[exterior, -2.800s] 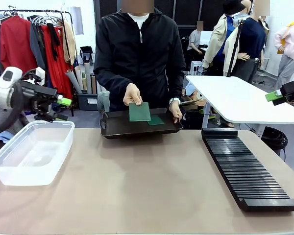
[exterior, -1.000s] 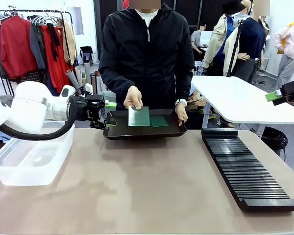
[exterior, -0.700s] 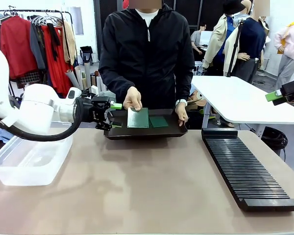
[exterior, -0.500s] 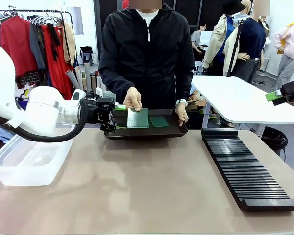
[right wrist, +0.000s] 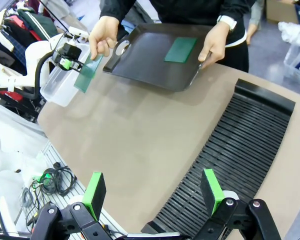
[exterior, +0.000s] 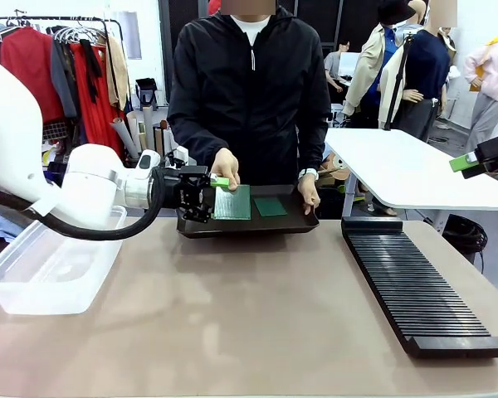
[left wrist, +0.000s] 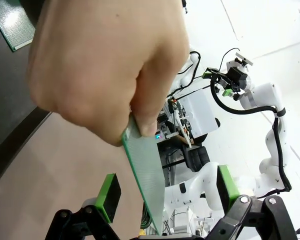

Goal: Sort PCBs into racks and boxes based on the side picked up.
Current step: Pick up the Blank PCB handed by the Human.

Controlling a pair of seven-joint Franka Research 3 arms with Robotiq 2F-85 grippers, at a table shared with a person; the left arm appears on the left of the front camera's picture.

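Observation:
A person's hand (exterior: 226,168) holds one green PCB (exterior: 232,201) upright over the dark tray (exterior: 249,224). My left gripper (exterior: 209,195) is open beside it. In the left wrist view that PCB (left wrist: 145,170) stands edge-on between the green pads (left wrist: 109,196), and neither pad touches it. A second PCB (exterior: 270,206) lies flat on the tray. The clear box (exterior: 50,261) sits at the table's left and the black slotted rack (exterior: 415,286) at its right. My right gripper (right wrist: 153,192) hangs open above the rack (right wrist: 225,160), with nothing between its fingers.
The person's other hand (exterior: 305,191) grips the tray's right rim at the table's far edge. A white table (exterior: 398,170) stands behind the rack. Bare brown tabletop (exterior: 249,315) lies between box and rack.
My left arm has swung right from over the box to the tray, bringing its open jaws around the board's edge. The person has lowered the board slightly. The right arm has stayed still.

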